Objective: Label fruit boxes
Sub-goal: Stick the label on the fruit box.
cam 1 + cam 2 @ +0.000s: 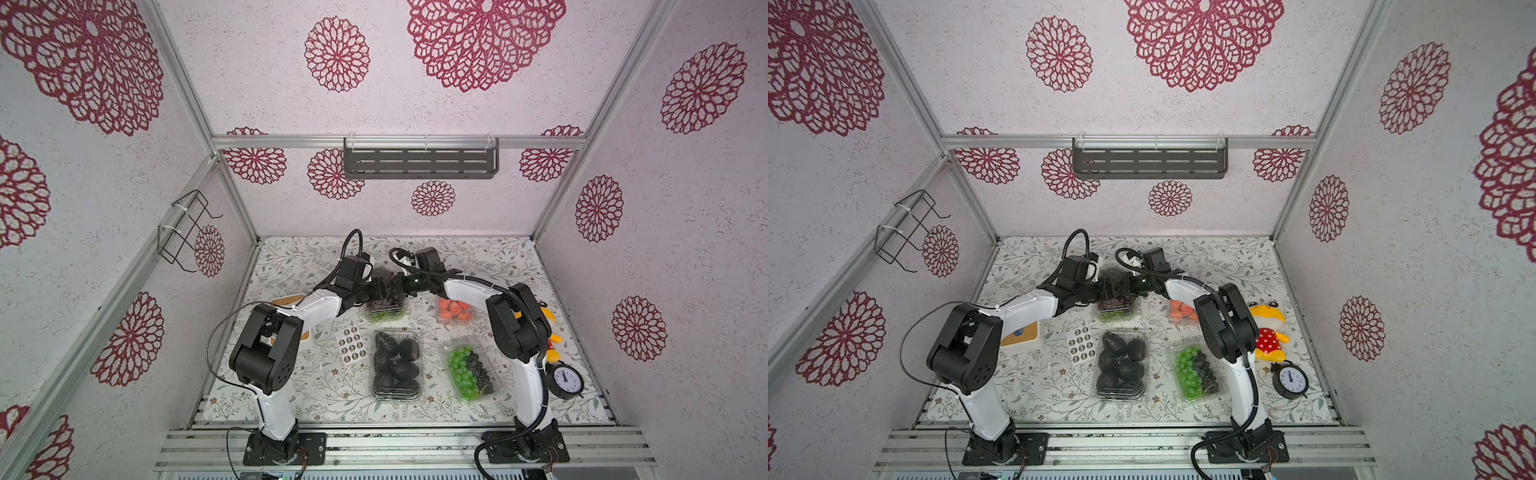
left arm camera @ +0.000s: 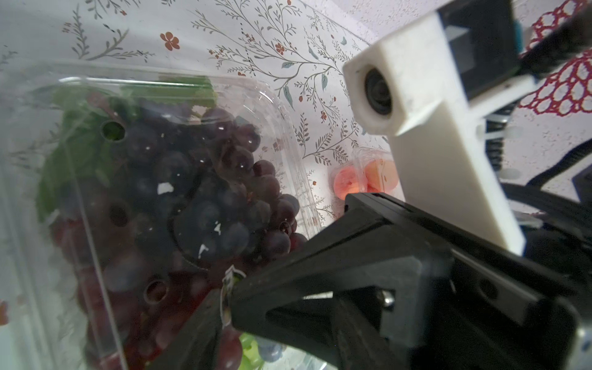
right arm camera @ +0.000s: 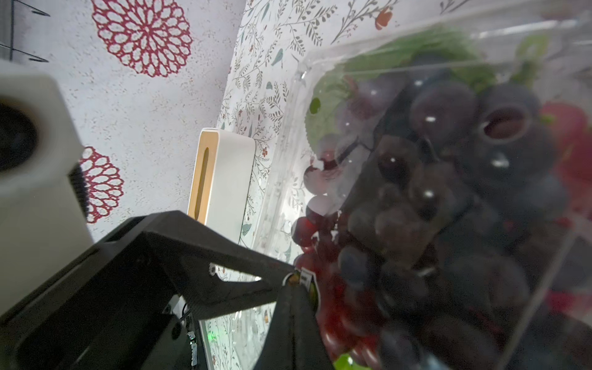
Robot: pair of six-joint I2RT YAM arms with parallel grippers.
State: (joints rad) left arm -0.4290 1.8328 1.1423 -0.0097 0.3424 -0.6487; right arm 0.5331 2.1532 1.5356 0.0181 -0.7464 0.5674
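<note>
Both grippers meet just above the clear box of dark purple grapes (image 1: 384, 311) (image 2: 176, 192) (image 3: 448, 192) at the back middle. My right gripper (image 3: 296, 290) (image 1: 395, 289) is shut, pinching a small round sticker (image 3: 306, 281) (image 2: 228, 288) at its tips. My left gripper (image 1: 379, 291) faces it with its jaws apart around those tips; one of its fingers (image 3: 278, 274) touches the sticker's edge. The peach box (image 1: 455, 311), the black fruit box (image 1: 397, 365) and the green-and-black grape box (image 1: 471, 370) lie closed on the table.
A white sheet of round stickers (image 1: 353, 344) lies left of the black fruit box. A white box with a wooden lid (image 1: 1021, 336) (image 3: 221, 179) sits under the left arm. A plush toy (image 1: 1268, 332) and a black alarm clock (image 1: 1290, 380) stand by the right arm.
</note>
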